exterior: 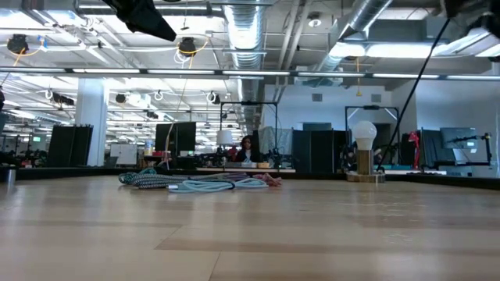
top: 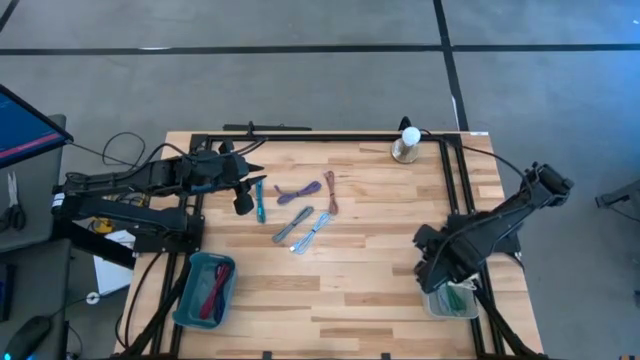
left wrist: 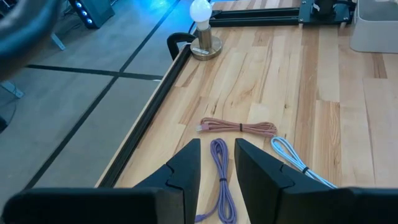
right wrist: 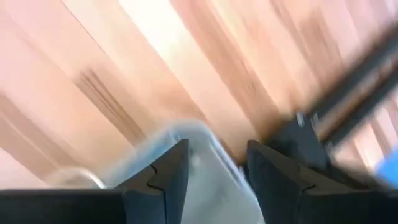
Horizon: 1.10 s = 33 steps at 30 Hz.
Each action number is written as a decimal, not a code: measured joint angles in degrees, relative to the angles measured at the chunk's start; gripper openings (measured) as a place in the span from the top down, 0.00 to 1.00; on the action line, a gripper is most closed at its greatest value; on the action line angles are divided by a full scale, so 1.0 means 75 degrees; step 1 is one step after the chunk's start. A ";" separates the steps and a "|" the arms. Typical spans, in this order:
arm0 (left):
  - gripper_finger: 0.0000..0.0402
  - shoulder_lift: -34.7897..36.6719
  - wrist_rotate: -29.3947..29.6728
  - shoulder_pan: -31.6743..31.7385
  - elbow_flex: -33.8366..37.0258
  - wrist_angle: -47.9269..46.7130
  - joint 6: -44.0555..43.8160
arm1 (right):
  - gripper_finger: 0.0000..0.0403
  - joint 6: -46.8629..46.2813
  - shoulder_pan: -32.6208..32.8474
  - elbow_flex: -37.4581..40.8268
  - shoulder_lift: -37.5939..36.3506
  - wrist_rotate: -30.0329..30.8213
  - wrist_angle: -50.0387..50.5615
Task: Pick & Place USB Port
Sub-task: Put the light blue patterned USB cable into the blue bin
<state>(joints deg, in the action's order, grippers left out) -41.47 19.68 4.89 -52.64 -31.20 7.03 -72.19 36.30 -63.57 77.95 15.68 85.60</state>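
Several coiled USB cables lie at the table's middle: teal (top: 261,200), purple (top: 298,191), pink-brown (top: 330,193), grey (top: 291,225) and light blue (top: 312,232). The low view shows them as a flat heap (exterior: 199,181). My left gripper (top: 245,198) hovers open just left of them. In its wrist view the fingers (left wrist: 217,165) stand either side of the purple cable (left wrist: 219,180), apart from it, with the pink-brown cable (left wrist: 239,127) beyond. My right gripper (top: 437,268) is open and empty over the clear bin (top: 452,300), whose rim (right wrist: 186,134) shows between its fingers (right wrist: 217,168).
A teal bin (top: 190,300) at the near left holds red and blue cables. The clear bin holds a green cable (top: 457,297). A white bulb lamp (top: 407,145) stands at the far edge. A black frame (top: 455,190) borders the table. Bare wood lies between the bins.
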 joint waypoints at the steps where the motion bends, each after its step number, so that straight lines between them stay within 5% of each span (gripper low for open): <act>1: 0.75 0.0000 0.0000 -0.0001 0.0000 0.0000 0.0000 | 0.63 0.0259 -0.0086 -0.0023 0.0000 0.0239 -0.0220; 15: 0.75 0.0000 0.0001 -0.0001 0.0000 0.0034 0.0000 | 0.69 0.4499 -0.1451 -0.0026 0.0000 0.3262 -0.2667; 22: 0.75 0.0000 0.0000 -0.0001 0.0000 0.0117 0.0000 | 0.71 0.5923 -0.2206 0.0273 -0.0003 0.3857 -0.3638; 33: 0.82 0.1027 0.0490 0.0002 0.0006 -0.0076 0.0228 | 0.82 0.6034 -0.2399 0.1699 -0.1347 0.4328 -0.4505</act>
<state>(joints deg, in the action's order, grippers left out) -33.77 23.35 4.91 -52.60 -31.77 8.74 -26.93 18.30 -50.83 67.85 48.13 51.81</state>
